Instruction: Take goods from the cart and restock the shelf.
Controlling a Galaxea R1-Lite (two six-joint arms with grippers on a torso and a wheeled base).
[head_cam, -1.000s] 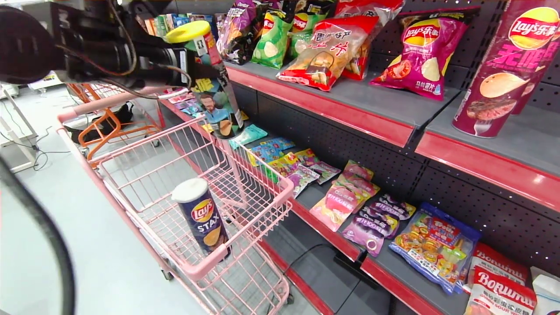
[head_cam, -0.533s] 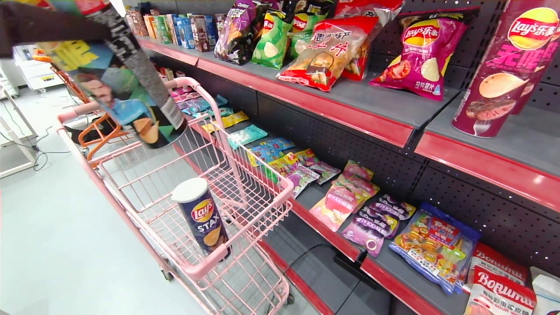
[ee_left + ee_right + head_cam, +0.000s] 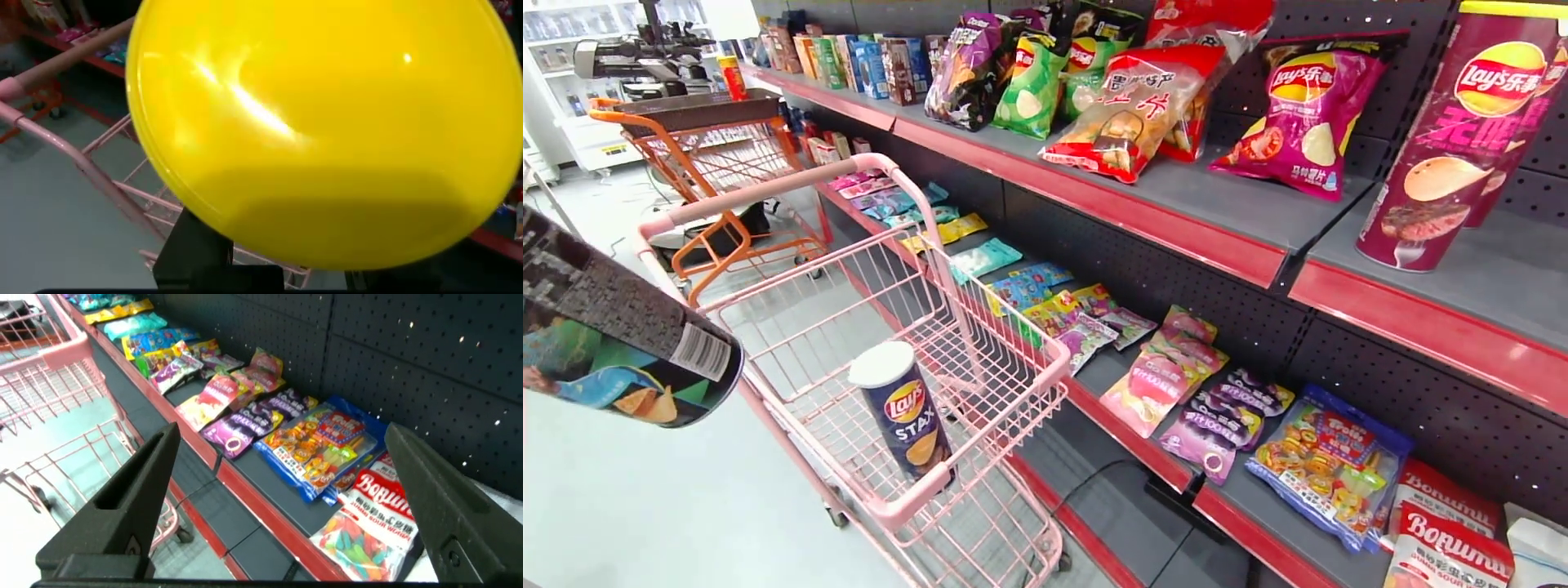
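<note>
A tall chip can (image 3: 613, 343) with a dark, green and blue print hangs tilted at the head view's left edge, left of the pink cart (image 3: 1058, 359). Its yellow lid (image 3: 327, 122) looms close in the left wrist view, where my left gripper (image 3: 278, 282) is shut on the can, one dark finger (image 3: 192, 257) showing under the lid. A blue chip can (image 3: 905, 412) with a white lid stands upright in the cart's near corner. My right gripper (image 3: 282, 514) is open and holds nothing, above the lower shelf (image 3: 270, 498) of candy bags.
The upper shelf (image 3: 1143, 204) carries chip bags and a big purple can (image 3: 1445, 155) at the right. Flat candy packs line the lower shelf (image 3: 1233, 498). An orange cart (image 3: 711, 139) stands behind the pink one. Open grey floor lies to the left.
The held can has swung from above the cart's far end to the left and down, close to the camera. The left arm has left the head view, which tilted slightly.
</note>
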